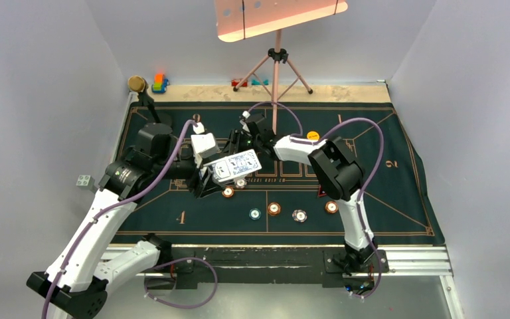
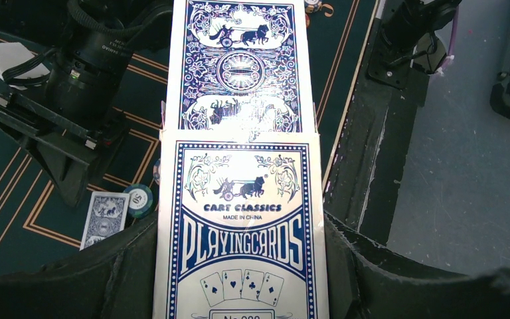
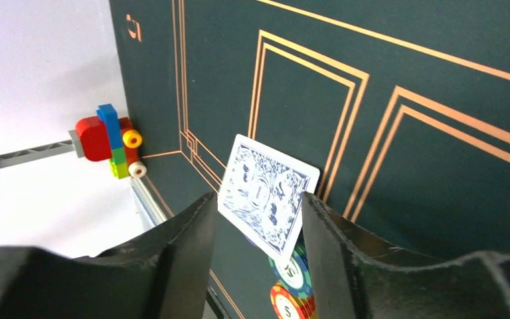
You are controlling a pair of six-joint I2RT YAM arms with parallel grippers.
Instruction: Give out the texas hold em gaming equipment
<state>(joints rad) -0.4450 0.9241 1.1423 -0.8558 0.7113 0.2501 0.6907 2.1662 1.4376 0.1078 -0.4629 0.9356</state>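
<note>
The card box (image 2: 239, 232) is clamped between the closed fingers of the left gripper (image 2: 239, 279), and a blue-backed top card (image 2: 239, 66) is pushed part-way out of its far end, beyond the fingertips. Just off one side of that hand, a dealt card (image 2: 104, 218) is laid face down on the green mat (image 2: 13, 219) with a teal chip (image 2: 138, 199) right beside it. Over at the right gripper (image 3: 257, 212) the jaws are parted and a single card (image 3: 269, 189) is seen tilted in the gap between them. Space shows along one edge, so it is judged to be released rather than pinched, though contact at the other finger cannot be ruled out. Directly under that card, close to the fingertips, two chips (image 3: 292, 286) are overlapped on the mat. From above, loose chips (image 1: 274, 208) are spread in a row on the near side of both hands. The distribution is judged to be under way, not finished: some chips are set out and a card or two is down, but most of the deck is held in the box and more places are left to be served.
</note>
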